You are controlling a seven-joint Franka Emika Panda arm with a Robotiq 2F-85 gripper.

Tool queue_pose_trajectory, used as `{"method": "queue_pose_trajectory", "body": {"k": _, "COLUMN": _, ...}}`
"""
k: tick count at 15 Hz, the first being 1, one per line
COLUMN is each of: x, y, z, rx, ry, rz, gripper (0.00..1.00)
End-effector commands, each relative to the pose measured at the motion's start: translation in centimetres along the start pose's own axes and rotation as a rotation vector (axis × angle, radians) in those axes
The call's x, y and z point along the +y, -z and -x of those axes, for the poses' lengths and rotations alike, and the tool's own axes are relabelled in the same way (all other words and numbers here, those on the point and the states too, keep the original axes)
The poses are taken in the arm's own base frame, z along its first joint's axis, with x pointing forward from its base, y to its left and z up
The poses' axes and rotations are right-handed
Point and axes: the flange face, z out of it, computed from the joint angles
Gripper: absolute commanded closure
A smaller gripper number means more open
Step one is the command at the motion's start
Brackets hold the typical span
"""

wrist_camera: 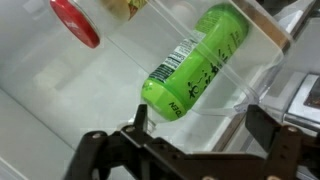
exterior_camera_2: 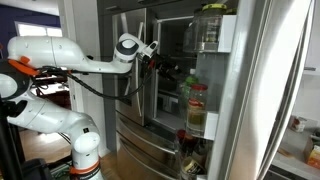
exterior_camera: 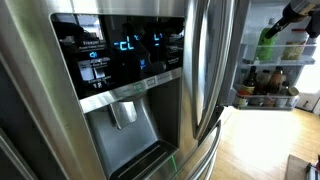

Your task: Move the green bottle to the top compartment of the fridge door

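Note:
In the wrist view the lime-green bottle (wrist_camera: pixel 195 60) lies tilted behind the pale translucent front rail (wrist_camera: pixel 262 32) of a white door bin. My gripper (wrist_camera: pixel 200 125) is open. Its two dark fingers stand just in front of the bottle's near end, the left finger close beside it, and grip nothing. In an exterior view the green bottle (exterior_camera: pixel 268 42) leans in a middle bin of the white fridge door (exterior_camera: pixel 300 62), with my gripper (exterior_camera: pixel 294 14) just above and to the right of it. In an exterior view my arm reaches out to the open fridge and my gripper (exterior_camera_2: pixel 152 55) is at its end.
A red-lidded item (wrist_camera: pixel 75 20) sits beside the bottle in the same bin. Lower door bins hold dark bottles and jars (exterior_camera: pixel 268 86). The stainless steel door with the blue-lit dispenser panel (exterior_camera: pixel 125 55) fills the near side. A jar with a red lid (exterior_camera_2: pixel 197 105) stands on a door shelf.

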Motion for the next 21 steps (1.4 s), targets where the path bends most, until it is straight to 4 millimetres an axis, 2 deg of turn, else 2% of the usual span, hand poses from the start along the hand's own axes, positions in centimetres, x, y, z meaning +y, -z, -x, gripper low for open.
{"method": "queue_pose_trajectory", "body": {"k": 1, "x": 0.6, "y": -1.1, "z": 1.1, "rx": 0.004, "ry": -0.116, "rz": -0.020, "gripper": 0.00}}
{"method": "queue_pose_trajectory", "body": {"k": 2, "x": 0.5, "y": -0.5, "z": 0.2, "rx": -0.006, "ry": -0.062, "rz": -0.007, "gripper": 0.00}}
{"method": "queue_pose_trajectory", "body": {"k": 11, "x": 1.0, "y": -1.0, "z": 0.4, "rx": 0.012, "ry": -0.108, "rz": -0.005, "gripper": 0.00}}
{"method": "queue_pose_trajectory", "body": {"k": 17, "x": 2.4, "y": -1.9, "z": 0.6, "rx": 0.086, "ry": -0.256, "rz": -0.141, "gripper": 0.00}}
{"method": "queue_pose_trajectory", "body": {"k": 21, "x": 3.4, "y": -2.9, "z": 0.6, "rx": 0.104, "ry": -0.327, "rz": -0.173, "gripper": 0.00}}
